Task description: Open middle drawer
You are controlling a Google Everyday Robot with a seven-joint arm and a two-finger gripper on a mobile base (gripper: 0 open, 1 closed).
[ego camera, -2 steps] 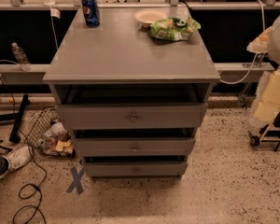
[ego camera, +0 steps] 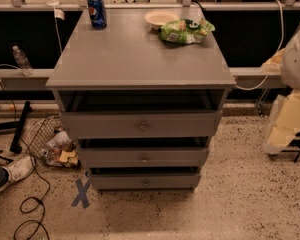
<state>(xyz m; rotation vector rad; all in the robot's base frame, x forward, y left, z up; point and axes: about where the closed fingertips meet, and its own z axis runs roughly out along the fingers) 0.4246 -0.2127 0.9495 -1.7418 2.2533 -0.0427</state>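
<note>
Standing at the centre of the frame, a matte grey wooden cabinet point(ego camera: 140, 59) with a flat, smooth rectangular top carries three stacked drawer fronts. The middle drawer point(ego camera: 115, 157), a wide flat grey wooden front of medium height with one small round knob at its centre, sits second from the top, just below the centre of the frame. A dark band of shadow runs along its upper edge, under the taller top drawer front point(ego camera: 105, 125). Beneath it lies the slimmest bottom drawer front point(ego camera: 115, 181) (it, too, has a small round knob).

On the cabinet top, towards the upper part of the frame, stand a blue cylindrical metal soda can point(ego camera: 97, 11), upright at the back left corner, a shallow round white bowl point(ego camera: 157, 17), and a crinkled green foil snack bag point(ego camera: 186, 30) that touches the bowl's right side.

At the right edge of the frame hangs the robot's smooth, rounded white and cream arm, and the gripper point(ego camera: 285, 129) is at its lower end, well apart from the cabinet; its state cannot be made out.

A speckled stone floor point(ego camera: 240, 199) spreads below, marked by a blue tape cross point(ego camera: 81, 192) at the lower left, near a wire basket point(ego camera: 40, 134) of crumpled litter and a white sneaker point(ego camera: 12, 170).
</note>
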